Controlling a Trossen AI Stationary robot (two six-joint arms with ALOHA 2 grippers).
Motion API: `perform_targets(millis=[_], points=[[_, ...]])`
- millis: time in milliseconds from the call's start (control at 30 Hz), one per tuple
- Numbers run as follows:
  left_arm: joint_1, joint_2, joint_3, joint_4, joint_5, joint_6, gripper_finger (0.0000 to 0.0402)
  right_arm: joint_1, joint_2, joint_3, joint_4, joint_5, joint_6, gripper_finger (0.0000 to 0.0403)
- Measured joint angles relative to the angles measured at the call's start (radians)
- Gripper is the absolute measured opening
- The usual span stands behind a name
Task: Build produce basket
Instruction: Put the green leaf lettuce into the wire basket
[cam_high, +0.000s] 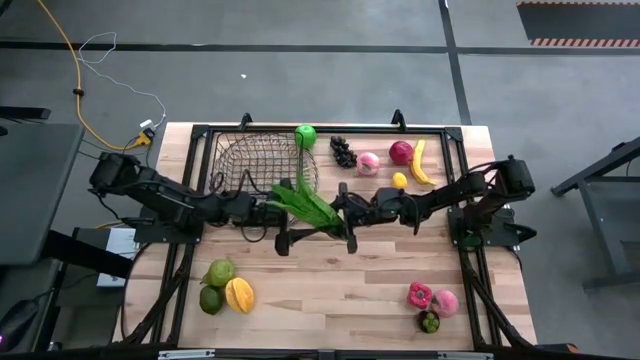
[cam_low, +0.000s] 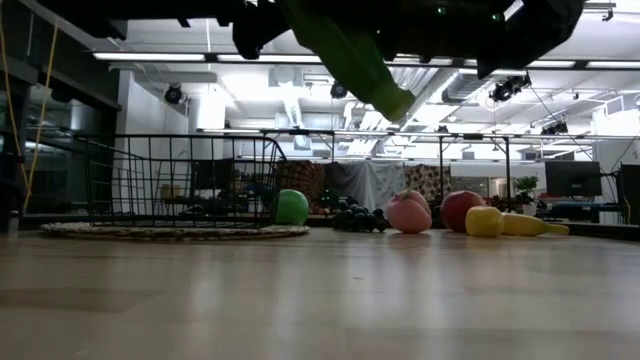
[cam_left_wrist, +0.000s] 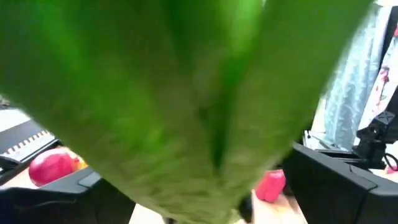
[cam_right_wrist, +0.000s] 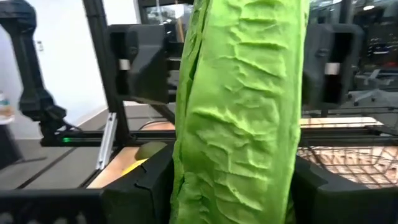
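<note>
Low view, nearest first: bare wooden desk (cam_low: 320, 300), then the wire basket (cam_low: 180, 185) on a round mat, a green fruit (cam_low: 291, 207) just beside it, and pink, red and yellow produce (cam_low: 470, 214) farther right. Both arms are cut off at the top edge; only the tip of the leafy stalk (cam_low: 350, 55) hangs into sight.

From above, the left end effector (cam_high: 283, 212) and right end effector (cam_high: 345, 210) meet at the stalk (cam_high: 305, 203), held above the desk just in front of the basket (cam_high: 262, 162). The right one pinches the stalk (cam_right_wrist: 239, 118); the left's fingers stand spread around it, contact unclear. The stalk (cam_left_wrist: 186, 93) fills and blurs the left wrist view.
</note>
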Motion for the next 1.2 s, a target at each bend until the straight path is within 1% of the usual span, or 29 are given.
perform_targets(millis=[167, 467, 567, 700, 867, 933, 1033, 1200], points=[[0.0, 0.057, 0.001, 0.085, 0.002, -0.007, 0.0345, 0.008, -0.001, 0.025, -0.061, -0.004, 0.007, 0.0189], [0.001, 0.175, 0.107, 0.089, -0.015, 0.01, 0.0345, 0.018, -0.001, 0.036, -0.094, -0.001, 0.007, 0.0189], [0.001, 0.192, 0.125, 0.092, -0.02, 0.011, 0.0345, 0.018, -0.001, 0.036, -0.106, 0.0, 0.008, 0.0189], [0.001, 0.194, 0.125, 0.09, -0.063, 0.011, 0.0344, 0.018, -0.001, 0.036, -0.112, -0.002, 0.008, 0.0189], [0.001, 0.194, 0.125, 0.096, -0.07, 0.011, 0.034, 0.018, -0.001, 0.036, -0.114, -0.002, 0.008, 0.0189], [0.0, 0.194, 0.124, 0.097, -0.082, 0.011, 0.0328, 0.018, -0.001, 0.036, -0.118, -0.002, 0.008, 0.0189], [0.001, 0.194, 0.124, 0.099, -0.111, 0.011, 0.0294, 0.018, -0.001, 0.036, -0.12, 0.0, 0.008, 0.0189], [0.0, 0.194, 0.124, 0.098, -0.116, 0.011, 0.0208, 0.018, -0.001, 0.036, -0.124, 0.042, 0.008, 0.019]])
